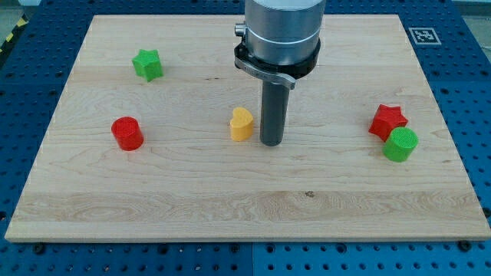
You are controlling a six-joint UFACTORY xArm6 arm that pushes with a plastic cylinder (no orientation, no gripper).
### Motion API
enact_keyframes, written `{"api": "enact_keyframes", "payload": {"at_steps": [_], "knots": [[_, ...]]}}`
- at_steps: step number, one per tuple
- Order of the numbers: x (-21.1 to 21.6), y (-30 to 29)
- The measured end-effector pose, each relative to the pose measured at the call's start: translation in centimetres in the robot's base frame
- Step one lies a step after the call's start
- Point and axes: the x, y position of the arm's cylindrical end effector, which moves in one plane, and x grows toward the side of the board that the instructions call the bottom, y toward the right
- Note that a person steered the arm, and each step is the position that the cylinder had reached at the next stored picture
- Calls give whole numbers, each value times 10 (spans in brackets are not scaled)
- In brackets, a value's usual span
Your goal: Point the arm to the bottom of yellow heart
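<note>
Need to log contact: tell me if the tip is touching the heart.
Apart: my tip stands just right of the yellow heart, bare board between them.

The arm came in from the view's top as a broad grey cylinder with a dark collar beneath it — upright, centred slightly right of the middle. From that collar a straight dark rod dropped vertically, and my tip rested on the bench — near mid-board.

We see a yellow heart, red cylinder, red star, green star, green cylinder, and pale wood-grain counter.
</note>
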Motion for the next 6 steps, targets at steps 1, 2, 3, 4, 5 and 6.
{"api": "enact_keyframes", "payload": {"at_steps": [1, 2, 3, 4, 5, 6], "knots": [[0, 0], [-2, 6], [-18, 11], [9, -6], [30, -26], [30, -28]]}}
